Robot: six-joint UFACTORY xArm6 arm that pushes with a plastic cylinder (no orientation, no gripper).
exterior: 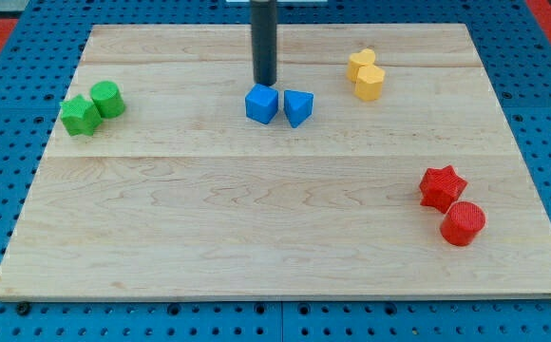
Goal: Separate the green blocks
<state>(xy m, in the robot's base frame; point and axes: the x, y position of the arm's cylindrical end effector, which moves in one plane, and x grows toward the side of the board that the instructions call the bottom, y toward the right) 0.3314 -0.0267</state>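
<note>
A: Where is my tip (pixel 265 82) right now?

B: Near the view's top centre, just above the blue cube (pixel 262 104), apparently touching nothing. This end effector is a plain rod, so nothing spreads or pinches.

A: And the 2 greens?

B: Far toward the view's left and slightly lower: the green star (pixel 80 116) touches the green cylinder (pixel 107 99) at the tabletop's (pixel 256 237) left edge. The pair lines up diagonally, so I'd judge the approach must aim at their seam.

grn star (pixel 80 116) + grn cyl (pixel 107 99) | touching | view's left edge of board, upper part
</note>
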